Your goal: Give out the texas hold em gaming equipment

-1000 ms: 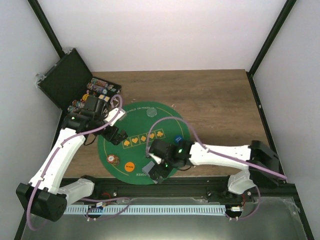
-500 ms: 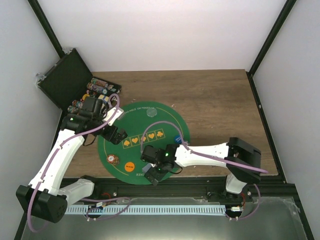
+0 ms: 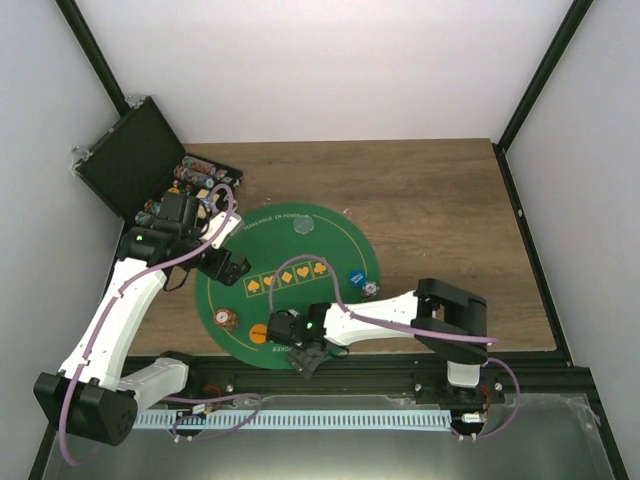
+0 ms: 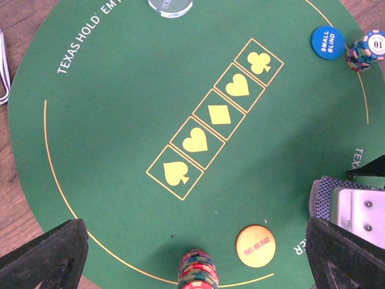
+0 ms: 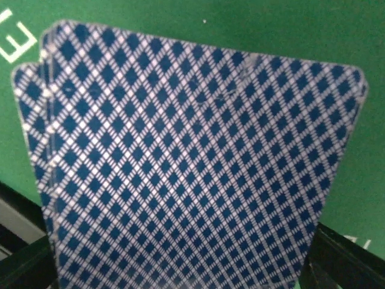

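Two claws work over the round green mat (image 3: pixel 335 228) on our wooden desk (image 3: pixel 440 200). We see the right claw (image 3: pixel 303 356) low at the mat's near edge, just beside the orange disc (image 3: pixel 259 334), clamped on a small fan of cards (image 5: pixel 192 162). Its wrist view shows their blue diamond-patterned backs filling the frame, with green felt behind. The left claw (image 3: pixel 228 268) hangs over the mat's left side, its fingers (image 4: pixel 48 256) spread wide with nothing between them. From its camera we read "BIG BLIND" on the orange disc, with a multicoloured chip stack (image 4: pixel 197 269) just beside it. Past the row of five yellow suit boxes (image 4: pixel 215 114), the blue disc (image 4: pixel 328 42) marked "SMALL BLIND" sits just beside a chip stack marked 10 (image 4: pixel 368 51). A clear disc (image 4: pixel 170 5) lies at the mat's far edge. Off the mat's far left, an open black case (image 3: pixel 125 165) holds more chips (image 3: pixel 195 180).
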{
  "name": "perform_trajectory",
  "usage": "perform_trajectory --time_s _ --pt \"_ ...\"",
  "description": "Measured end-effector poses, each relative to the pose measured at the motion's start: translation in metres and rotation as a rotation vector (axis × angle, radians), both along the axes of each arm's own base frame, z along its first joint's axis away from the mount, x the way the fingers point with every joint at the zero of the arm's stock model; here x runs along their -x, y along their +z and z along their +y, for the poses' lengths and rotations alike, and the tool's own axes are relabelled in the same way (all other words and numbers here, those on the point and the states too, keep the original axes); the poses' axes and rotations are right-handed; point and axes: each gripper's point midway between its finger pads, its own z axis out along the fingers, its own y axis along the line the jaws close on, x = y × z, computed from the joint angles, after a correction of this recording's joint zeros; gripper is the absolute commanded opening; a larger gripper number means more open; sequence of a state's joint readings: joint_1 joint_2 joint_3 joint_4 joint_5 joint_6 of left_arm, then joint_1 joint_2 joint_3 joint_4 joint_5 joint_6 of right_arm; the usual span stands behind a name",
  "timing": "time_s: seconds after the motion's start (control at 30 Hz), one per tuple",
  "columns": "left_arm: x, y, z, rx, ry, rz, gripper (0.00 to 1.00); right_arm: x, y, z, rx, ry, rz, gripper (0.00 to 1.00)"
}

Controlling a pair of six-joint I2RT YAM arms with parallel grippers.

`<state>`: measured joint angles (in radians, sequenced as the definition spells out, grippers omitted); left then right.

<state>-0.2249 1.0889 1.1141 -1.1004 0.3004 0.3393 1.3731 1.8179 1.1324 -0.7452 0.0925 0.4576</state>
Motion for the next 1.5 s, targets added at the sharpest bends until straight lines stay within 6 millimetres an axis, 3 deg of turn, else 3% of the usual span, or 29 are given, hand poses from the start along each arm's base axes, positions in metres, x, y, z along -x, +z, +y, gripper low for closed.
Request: perform_trajectory --time_s 0.27,0.6,0.7,0.8,0.9,1.0,1.13,1.2,1.3,1.5 --pt "0.000 0.001 0.001 0.001 0.003 -0.005 1.00 -0.007 -0.003 -0.006 0.053 -0.005 -0.066 0.61" --pt "-0.002 0.002 0.002 0.010 0.020 -0.011 0.99 -0.011 0.007 -0.007 0.040 0.022 -0.098 0.54" --pt "-0.004 0.004 0.000 0.033 0.031 -0.010 0.96 -0.016 0.021 -0.005 0.011 0.048 -0.135 0.54" --pt "-0.005 0.008 -0.003 0.060 0.044 -0.001 0.86 -0.023 0.045 -0.001 -0.041 0.089 -0.193 0.54" --pt "-0.012 0.024 -0.010 0.118 0.052 -0.002 0.75 -0.031 0.072 0.002 -0.088 0.148 -0.271 0.54" --pt "-0.013 0.044 -0.027 0.237 0.024 0.009 0.71 -0.039 0.097 0.006 -0.131 0.226 -0.351 0.54" --pt "0.000 0.048 -0.051 0.395 -0.043 0.113 0.72 -0.049 0.129 0.013 -0.196 0.319 -0.448 0.55" --pt "0.007 0.044 -0.058 0.446 -0.056 0.167 0.78 -0.054 0.142 0.015 -0.221 0.350 -0.489 0.55" --pt "0.018 0.036 -0.066 0.517 -0.064 0.240 0.85 -0.063 0.153 0.017 -0.232 0.379 -0.533 0.55" --pt "0.043 0.027 -0.076 0.653 -0.065 0.338 0.86 -0.081 0.162 0.017 -0.207 0.412 -0.593 0.55"
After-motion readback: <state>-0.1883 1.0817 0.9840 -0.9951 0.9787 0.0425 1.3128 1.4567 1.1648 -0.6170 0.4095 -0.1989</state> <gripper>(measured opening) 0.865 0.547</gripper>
